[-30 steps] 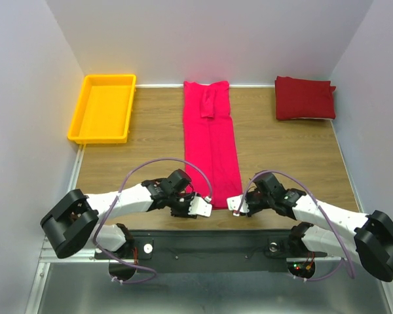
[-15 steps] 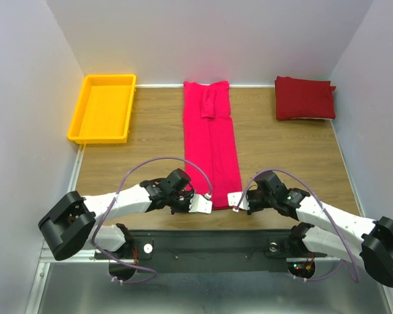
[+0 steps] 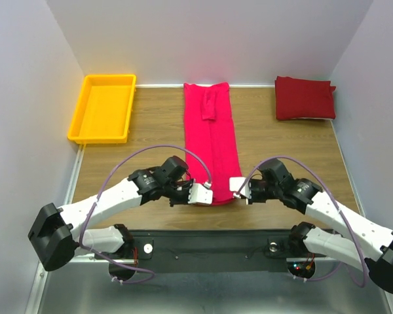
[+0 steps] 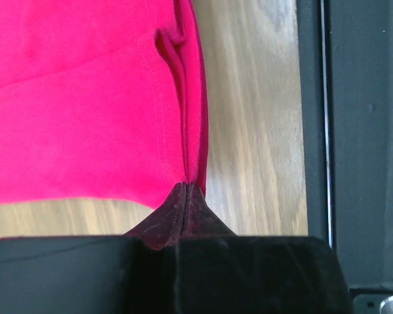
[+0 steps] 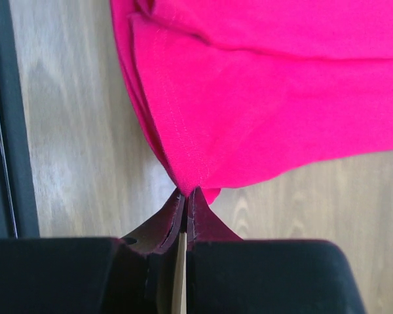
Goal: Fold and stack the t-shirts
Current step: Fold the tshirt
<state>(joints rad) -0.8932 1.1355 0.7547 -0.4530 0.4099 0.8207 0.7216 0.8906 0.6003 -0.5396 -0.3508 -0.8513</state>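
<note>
Pinching the near-hem corners of the pink t-shirt [image 3: 211, 137], your left gripper [image 4: 187, 186] and right gripper [image 5: 185, 193] are both clamped on cloth; the crimson t-shirt [image 3: 304, 98] sits folded, well apart.

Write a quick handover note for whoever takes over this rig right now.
Left gripper: shut on the near left corner of the pink t-shirt.
Right gripper: shut on its near right corner.
The pink t-shirt lies in a long narrow strip mid-table; the red t-shirt sits folded at the far right.
Done: red folded, pink narrowed lengthwise.
Left: fold pink end to end, stack it with the red.
</note>
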